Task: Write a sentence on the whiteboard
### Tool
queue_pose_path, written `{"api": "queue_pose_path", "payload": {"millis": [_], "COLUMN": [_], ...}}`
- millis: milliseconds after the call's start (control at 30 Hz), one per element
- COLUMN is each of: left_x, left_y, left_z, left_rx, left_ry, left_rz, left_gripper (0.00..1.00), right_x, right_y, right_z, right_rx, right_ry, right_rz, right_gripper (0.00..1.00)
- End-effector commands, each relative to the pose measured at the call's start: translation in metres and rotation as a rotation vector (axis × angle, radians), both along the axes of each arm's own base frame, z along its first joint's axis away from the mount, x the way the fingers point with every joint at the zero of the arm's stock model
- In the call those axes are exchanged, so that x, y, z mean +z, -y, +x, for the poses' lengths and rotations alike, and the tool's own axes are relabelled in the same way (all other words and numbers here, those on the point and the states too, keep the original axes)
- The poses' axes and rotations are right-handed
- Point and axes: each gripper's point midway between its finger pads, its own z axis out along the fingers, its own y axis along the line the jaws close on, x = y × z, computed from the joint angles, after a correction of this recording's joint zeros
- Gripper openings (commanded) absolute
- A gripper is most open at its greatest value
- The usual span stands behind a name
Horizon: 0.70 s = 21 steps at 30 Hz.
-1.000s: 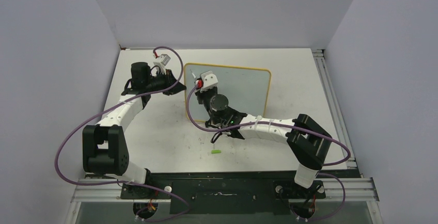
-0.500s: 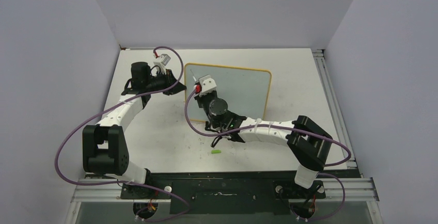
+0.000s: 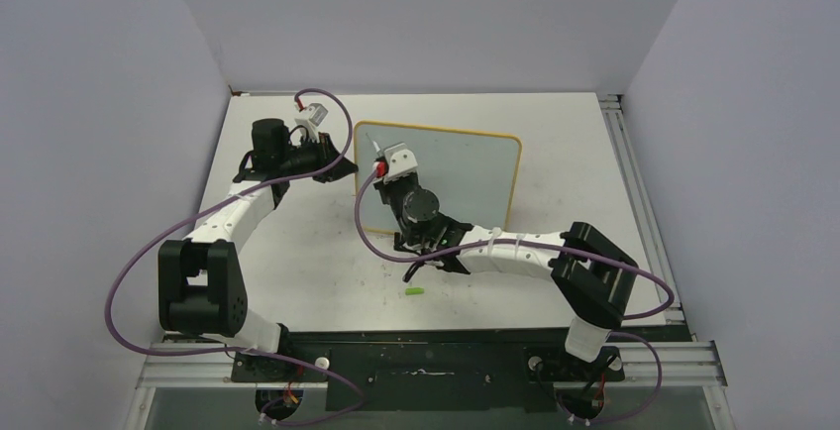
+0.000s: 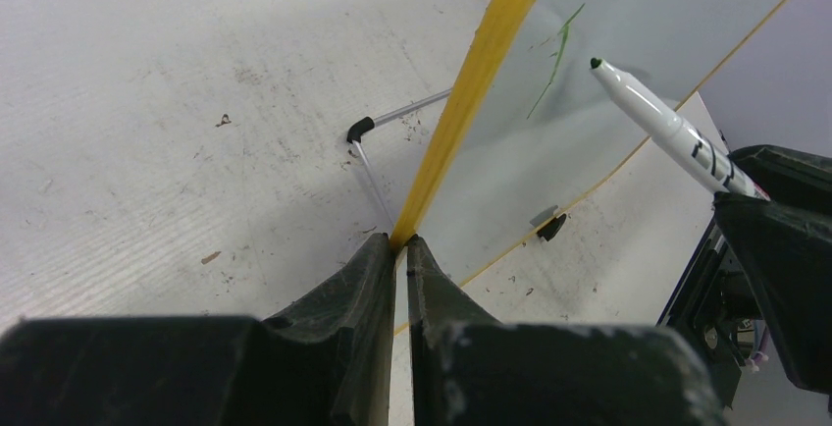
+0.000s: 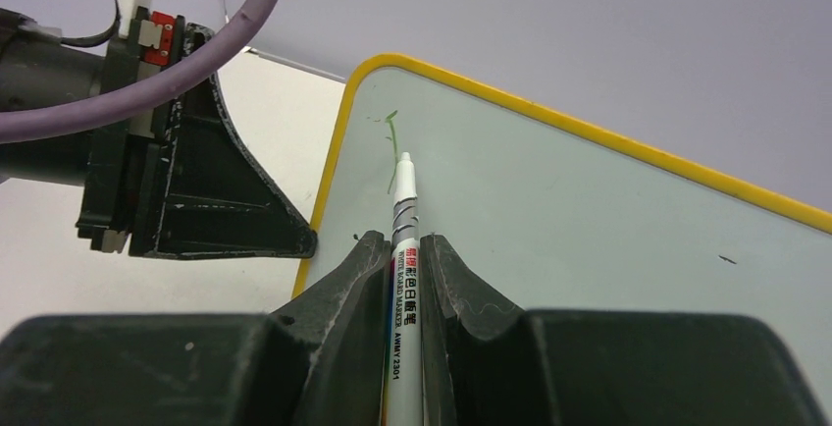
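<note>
Left gripper [image 4: 400,244]: jaws narrow, pinched on the yellow frame at the left edge of the whiteboard [image 3: 466,167]. The board stands propped on the desk [image 3: 307,271], toward the back, near the middle. The sentence [image 5: 391,146] shows only as a few thin green strokes in the board's upper left corner. Right gripper [image 5: 402,246]: jaws closed on a white marker [image 5: 404,215], tip at the green strokes; contact with the surface cannot be told. A small green piece [image 3: 414,292] lies on the desk, apart from the board on the near side.
</note>
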Motion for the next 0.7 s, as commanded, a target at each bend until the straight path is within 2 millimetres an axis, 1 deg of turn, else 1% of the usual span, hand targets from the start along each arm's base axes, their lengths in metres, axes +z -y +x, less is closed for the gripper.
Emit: {"api": "queue_pose_path", "payload": {"millis": [0, 233, 433, 567, 667], "left_x": [0.015, 0.015, 0.016, 0.015, 0.015], "left_y": [0.013, 0.013, 0.013, 0.013, 0.014], "left_z": [-0.002, -0.002, -0.002, -0.002, -0.002], "left_rx": [-0.057, -0.057, -0.060, -0.060, -0.059], "left_ry": [0.024, 0.023, 0.026, 0.024, 0.025], "left_rz": [-0.024, -0.023, -0.022, -0.022, -0.022], "left_gripper": [0.06, 0.06, 0.06, 0.06, 0.06], "right_x": [0.046, 0.050, 0.049, 0.045, 0.038], "right_y": [0.015, 0.019, 0.019, 0.017, 0.017], "right_z": [0.002, 0.007, 0.009, 0.009, 0.008], "right_rx": [-0.026, -0.032, -0.037, -0.033, -0.028], "right_ry": [0.065, 0.073, 0.072, 0.062, 0.050], "right_rz": [0.112, 0.126, 0.124, 0.112, 0.105], "right_gripper": [0.05, 0.05, 0.05, 0.05, 0.05]}}
